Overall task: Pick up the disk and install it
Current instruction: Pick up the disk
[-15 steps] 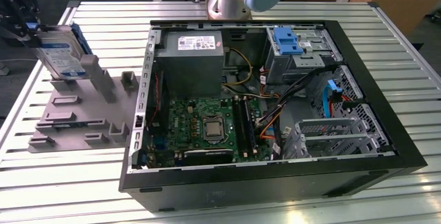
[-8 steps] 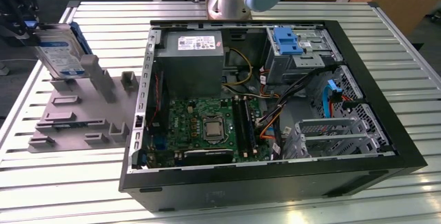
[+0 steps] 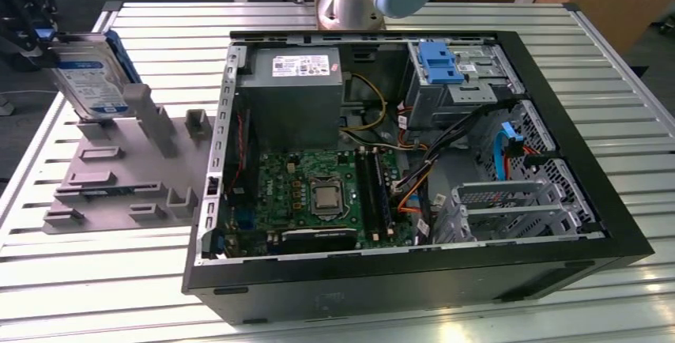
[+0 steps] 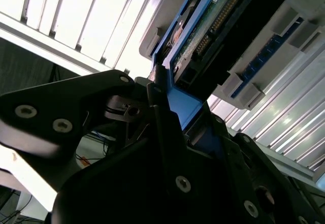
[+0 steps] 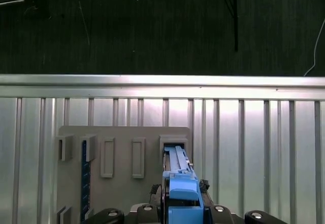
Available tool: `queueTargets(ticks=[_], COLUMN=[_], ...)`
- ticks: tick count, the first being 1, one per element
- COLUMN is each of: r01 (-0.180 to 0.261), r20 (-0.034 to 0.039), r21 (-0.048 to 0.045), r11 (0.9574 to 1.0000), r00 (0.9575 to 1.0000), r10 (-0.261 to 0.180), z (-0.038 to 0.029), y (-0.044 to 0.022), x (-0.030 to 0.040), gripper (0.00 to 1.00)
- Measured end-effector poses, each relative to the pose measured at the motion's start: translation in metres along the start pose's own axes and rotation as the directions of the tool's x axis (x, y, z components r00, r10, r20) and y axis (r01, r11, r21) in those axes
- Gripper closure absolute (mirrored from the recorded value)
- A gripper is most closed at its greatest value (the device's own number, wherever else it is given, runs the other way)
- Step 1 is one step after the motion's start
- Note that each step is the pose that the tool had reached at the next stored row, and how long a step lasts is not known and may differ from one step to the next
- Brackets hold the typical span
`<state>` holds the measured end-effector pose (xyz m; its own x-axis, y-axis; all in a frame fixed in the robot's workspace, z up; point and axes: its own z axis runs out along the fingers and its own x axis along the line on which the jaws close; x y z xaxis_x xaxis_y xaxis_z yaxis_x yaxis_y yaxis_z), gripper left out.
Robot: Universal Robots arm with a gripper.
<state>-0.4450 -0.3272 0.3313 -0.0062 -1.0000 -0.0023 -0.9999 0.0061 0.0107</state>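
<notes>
Disk (image 3: 90,74) stands upright at the grey rack (image 3: 116,177) on the slatted table (image 3: 95,288), to the exterior view's left of the open computer case (image 3: 590,224). The gripper (image 3: 40,39) has its jaws closed on the disk's blue frame. The second wrist view shows the drive's circuit-board side. The first wrist view shows its blue edge over a rack slot.

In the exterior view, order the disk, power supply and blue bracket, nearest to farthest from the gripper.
1. The disk, held by the gripper, at the exterior view's left.
2. The power supply, toward the middle.
3. The blue bracket, farther right.
</notes>
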Motion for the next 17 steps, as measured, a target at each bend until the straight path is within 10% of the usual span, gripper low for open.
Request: queueTargets(ticks=[17], r01=[0.0], r20=[0.0], r21=[0.0], r11=[1.0], r00=[1.0], r10=[0.0], z=[-0.0039], y=[0.0], x=[0.0], gripper=[0.64])
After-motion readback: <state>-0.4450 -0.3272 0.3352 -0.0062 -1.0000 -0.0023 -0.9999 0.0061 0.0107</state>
